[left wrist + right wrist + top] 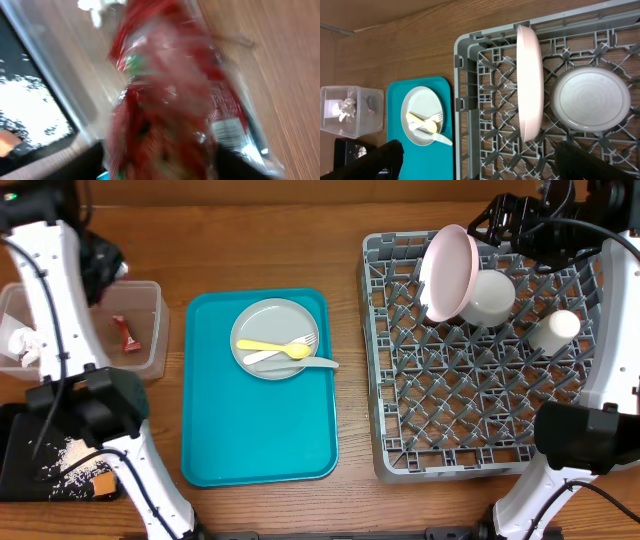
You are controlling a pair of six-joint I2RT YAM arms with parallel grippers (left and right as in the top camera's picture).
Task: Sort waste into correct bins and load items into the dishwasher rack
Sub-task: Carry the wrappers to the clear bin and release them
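A red foil wrapper [160, 100] fills the left wrist view as a blur, between the dark fingers of my left gripper [160, 167], which stand apart over the clear tub [150, 295]. A red wrapper [125, 335] and a crumpled napkin [22, 345] show inside the tub. Rice [62, 458] lies in the black tray [20, 480]. The grey plate [275, 338] holds yellow and white cutlery [285, 350]. In the rack [400, 450] the pink plate [448, 272] stands on edge beside a bowl [490, 298] and a cup [555, 328]. My right gripper [485, 165] hangs open above the rack's far corner.
The teal serving tray [260, 430] lies mid-table under the grey plate. The left arm's elbow is over the tub and the black tray. The right arm's elbow [585, 435] sits at the rack's right edge.
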